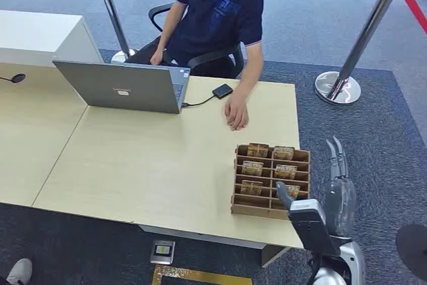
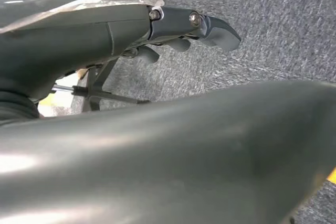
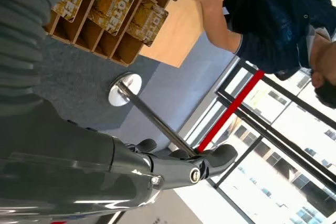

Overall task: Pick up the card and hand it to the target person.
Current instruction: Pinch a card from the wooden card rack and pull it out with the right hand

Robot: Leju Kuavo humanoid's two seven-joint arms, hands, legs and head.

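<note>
Thin, stiff, light cards [image 1: 252, 168] stand upright in a wooden rack [image 1: 241, 179] near the seated person's hand [image 1: 236, 111]; best pinched by a top edge. Beside the rack, the right hand [image 1: 336, 165] hovers empty, fingers extended. The left hand [image 2: 190, 24] hangs empty, fingers loose.

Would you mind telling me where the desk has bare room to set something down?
The widest bare patch lies on the desk, between the laptop and the card rack. It is tighter around the person's hand and the black device.
</note>
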